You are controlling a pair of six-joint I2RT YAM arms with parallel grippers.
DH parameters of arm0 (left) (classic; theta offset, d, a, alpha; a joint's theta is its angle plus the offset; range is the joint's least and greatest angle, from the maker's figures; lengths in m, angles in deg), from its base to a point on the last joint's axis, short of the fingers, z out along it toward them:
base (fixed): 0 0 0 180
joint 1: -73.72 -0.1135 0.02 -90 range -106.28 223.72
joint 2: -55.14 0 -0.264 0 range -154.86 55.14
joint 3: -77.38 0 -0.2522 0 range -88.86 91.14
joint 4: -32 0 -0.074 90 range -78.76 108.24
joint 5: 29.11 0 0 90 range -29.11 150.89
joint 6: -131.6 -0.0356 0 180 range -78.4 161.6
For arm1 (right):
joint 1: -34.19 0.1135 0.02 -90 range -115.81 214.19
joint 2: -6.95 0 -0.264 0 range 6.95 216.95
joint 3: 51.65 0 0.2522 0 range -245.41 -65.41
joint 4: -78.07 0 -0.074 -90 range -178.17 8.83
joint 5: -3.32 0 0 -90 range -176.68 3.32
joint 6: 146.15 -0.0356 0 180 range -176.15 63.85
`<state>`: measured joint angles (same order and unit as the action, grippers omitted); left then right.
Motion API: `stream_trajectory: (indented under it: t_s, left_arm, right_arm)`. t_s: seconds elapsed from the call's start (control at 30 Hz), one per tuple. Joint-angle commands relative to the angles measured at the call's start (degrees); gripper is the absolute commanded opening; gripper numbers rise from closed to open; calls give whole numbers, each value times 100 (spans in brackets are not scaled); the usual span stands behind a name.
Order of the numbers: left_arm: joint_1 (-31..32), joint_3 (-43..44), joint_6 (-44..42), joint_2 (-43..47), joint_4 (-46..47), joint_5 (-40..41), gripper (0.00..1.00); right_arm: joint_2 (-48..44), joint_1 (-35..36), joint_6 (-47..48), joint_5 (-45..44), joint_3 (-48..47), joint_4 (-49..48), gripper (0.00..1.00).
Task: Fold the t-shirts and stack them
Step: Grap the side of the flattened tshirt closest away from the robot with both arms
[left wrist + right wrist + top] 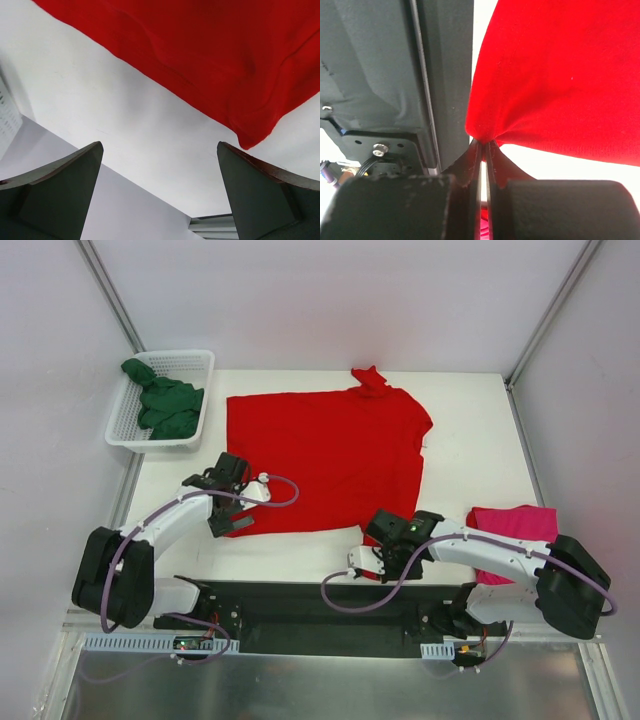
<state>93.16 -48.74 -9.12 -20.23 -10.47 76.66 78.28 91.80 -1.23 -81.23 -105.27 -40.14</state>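
Mid bench [470, 440] the red tee [325, 455] is lying spread. We're pinching its near hem w/ R gripper [484, 142], jaws clamped on cloth; L gripper [160, 150] is hanging agape, empty, by near-left corner. Thin bite, one side unheld: we're risking slip or skewed drag.

A white table [470, 420] sits inside an enclosure of plain, pale walls [330, 290]. Slanted metal posts [108, 295] rise at its far corners. A black plate [330, 602] runs along the near edge, with a brushed metal surface [330, 685] beyond it. The light is even and soft, the shadows faint.
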Motion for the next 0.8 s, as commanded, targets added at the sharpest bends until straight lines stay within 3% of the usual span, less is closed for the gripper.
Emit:
stream_trajectory:
  t_s: [0.0,0.3,0.77]
  left_arm:
    - [138,190,-43,557,-407,-258,99]
    - [560,137,-44,1174,-1443,-654,99]
    - [613,-408,-473,1350,-1489,-759,99]
  right_arm:
    - [-31,119,-33,281,-40,374,1]
    - [-5,312,-165,456,-101,488,1]
    - [206,682,-341,799,-391,620,1]
